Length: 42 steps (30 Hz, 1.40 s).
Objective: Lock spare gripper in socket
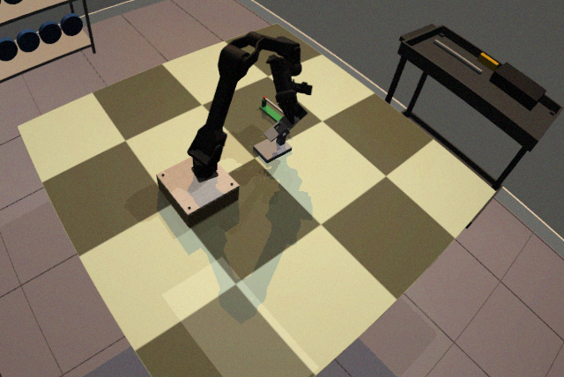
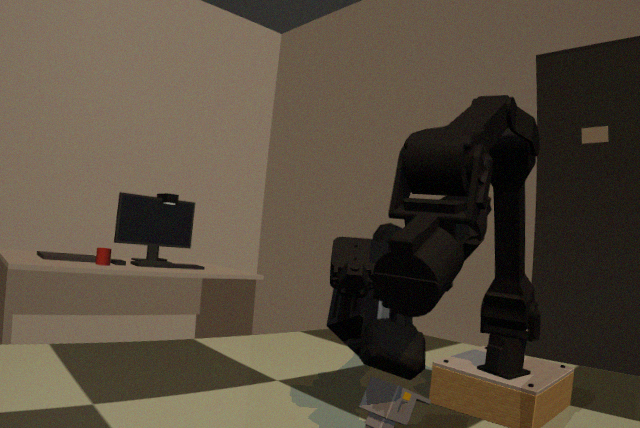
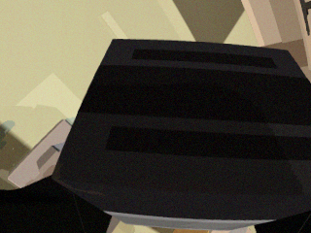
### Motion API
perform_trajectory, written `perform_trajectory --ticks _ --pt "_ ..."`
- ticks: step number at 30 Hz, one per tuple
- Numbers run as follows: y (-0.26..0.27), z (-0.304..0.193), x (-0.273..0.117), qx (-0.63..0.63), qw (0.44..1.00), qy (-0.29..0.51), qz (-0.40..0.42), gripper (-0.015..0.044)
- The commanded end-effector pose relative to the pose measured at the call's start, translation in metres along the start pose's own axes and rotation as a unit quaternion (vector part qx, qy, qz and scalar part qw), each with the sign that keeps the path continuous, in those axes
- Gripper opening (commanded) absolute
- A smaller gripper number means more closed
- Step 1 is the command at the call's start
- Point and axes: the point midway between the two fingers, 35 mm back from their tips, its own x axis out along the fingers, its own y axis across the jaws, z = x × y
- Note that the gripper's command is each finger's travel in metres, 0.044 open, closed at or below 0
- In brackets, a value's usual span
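The mount (image 1: 263, 148) (image 2: 373, 397) (image 3: 30, 169) has a pale base and a tilted grey socket head, which shows a small yellow-orange square (image 2: 407, 396) in the exterior view. My gripper (image 1: 292, 107) is shut on the spare gripper, just above and beside the mount's head. The spare gripper (image 3: 194, 180) (image 2: 383, 310) fills the wrist view as a large slotted black block with a grey lower edge. Its spigot and any contact with the socket are hidden. A pale rod (image 1: 273, 104) with a red end lies over a green tray; I cannot tell whether it is the lock pin.
The green tray (image 1: 269, 112) lies behind the mount in the top view, close to my gripper. The arm's box base (image 1: 213, 202) (image 2: 480, 392) stands near the mount. A black cart (image 1: 469, 85) is at the right, and a desk (image 2: 129, 272) with a monitor is farther off.
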Motion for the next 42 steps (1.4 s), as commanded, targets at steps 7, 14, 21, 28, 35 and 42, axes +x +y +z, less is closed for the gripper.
perform_trajectory --ticks 7,14,21,28,35,42 --pt "-0.006 -0.01 -0.009 0.105 0.994 -0.036 0.004 0.0" --pt "-0.009 -0.017 -0.013 0.174 0.983 -0.06 0.008 0.0" --pt "-0.012 -0.024 -0.017 0.241 0.967 -0.084 0.016 0.0" --pt "-0.015 -0.031 -0.021 0.306 0.945 -0.107 0.029 0.0" --pt "-0.017 -0.037 -0.024 0.37 0.919 -0.128 0.047 0.0" --pt "-0.02 -0.044 -0.027 0.432 0.888 -0.146 0.068 0.0"
